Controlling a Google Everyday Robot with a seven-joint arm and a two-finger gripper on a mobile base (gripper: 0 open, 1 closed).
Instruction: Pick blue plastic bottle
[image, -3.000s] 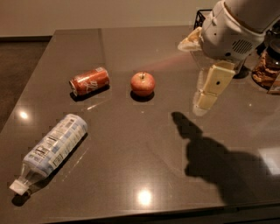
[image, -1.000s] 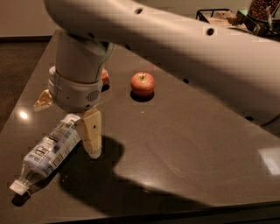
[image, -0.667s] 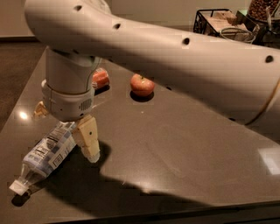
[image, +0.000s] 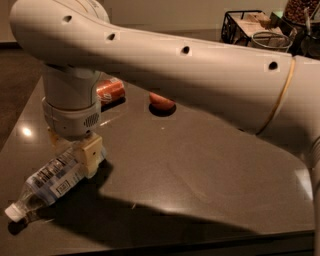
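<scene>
The blue plastic bottle (image: 47, 181) lies on its side at the front left of the dark table (image: 200, 175), with its white cap toward the front-left corner. My gripper (image: 75, 152) has come down over the bottle's far end. It is open, with one finger on each side of the bottle's body, close to it or touching it. The bottle still rests on the table. My large white arm crosses the whole top of the view.
A red soda can (image: 110, 89) lies behind the gripper, partly hidden by the wrist. A red apple (image: 161, 101) sits mid-table, its top hidden by the arm. A black wire basket (image: 245, 25) and a glass bowl (image: 272, 40) stand at the back right.
My arm swung from the right side of the table across to the left and lowered. The gripper now straddles the bottle's far end, where before it hung above and beside it.
</scene>
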